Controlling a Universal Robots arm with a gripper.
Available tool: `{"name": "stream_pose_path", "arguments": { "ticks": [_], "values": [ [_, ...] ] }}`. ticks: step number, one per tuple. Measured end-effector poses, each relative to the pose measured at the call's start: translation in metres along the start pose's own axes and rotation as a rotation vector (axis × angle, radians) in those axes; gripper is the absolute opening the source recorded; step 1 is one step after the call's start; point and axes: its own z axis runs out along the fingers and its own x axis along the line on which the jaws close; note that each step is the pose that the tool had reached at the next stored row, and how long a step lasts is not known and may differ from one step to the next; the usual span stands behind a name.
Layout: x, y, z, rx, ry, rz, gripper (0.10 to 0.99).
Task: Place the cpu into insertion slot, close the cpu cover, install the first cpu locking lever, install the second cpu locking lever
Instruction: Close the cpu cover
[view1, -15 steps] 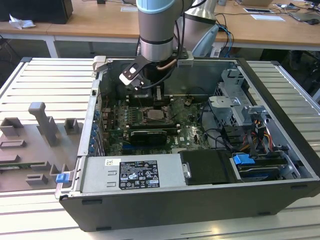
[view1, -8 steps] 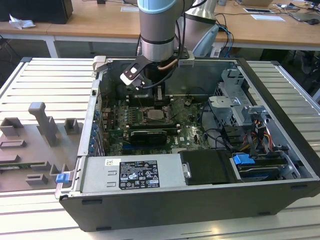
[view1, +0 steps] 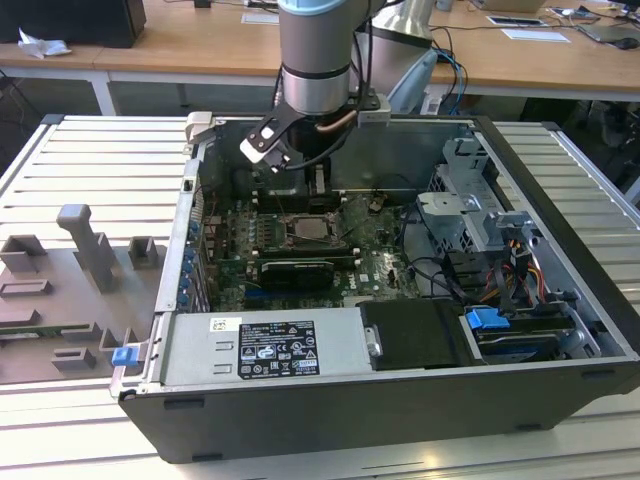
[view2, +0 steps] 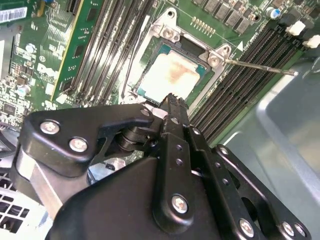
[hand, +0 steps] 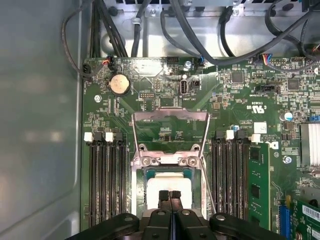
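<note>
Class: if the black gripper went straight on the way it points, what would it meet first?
Probably the pale silvery-grey square cpu, lying just beyond the gripper; depth is unclear.

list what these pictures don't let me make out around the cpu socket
- First wrist view: the cpu edge behind the shut tool is hidden; whether they touch cannot be told.
- Second wrist view: the insertion slot corner nearest the tool is covered by its black body.
- Exterior view: the insertion slot is too small to show detail; the arm hides the board behind it.
</note>
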Motion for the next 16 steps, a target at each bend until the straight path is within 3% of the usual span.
{"name": "stream_pose_path", "arguments": {
  "ticks": [2, 5, 8, 12, 16],
  "values": [
    [0.0, 0.0022, -0.0009, 0.0, -0.0005, 0.0, 0.106],
    [0.0002, 0.003, -0.01, 0.0, -0.0002, 0.0, 0.106],
    [0.0002, 0.0045, -0.0105, 0.0, -0.0002, 0.0, 0.106],
    [0.0003, 0.0151, -0.0098, 0.003, -0.0002, 0.0, 0.106],
    [0.0004, 0.0159, -0.0105, 0.003, -0.0005, 0.0, 0.106]
  ]
}}
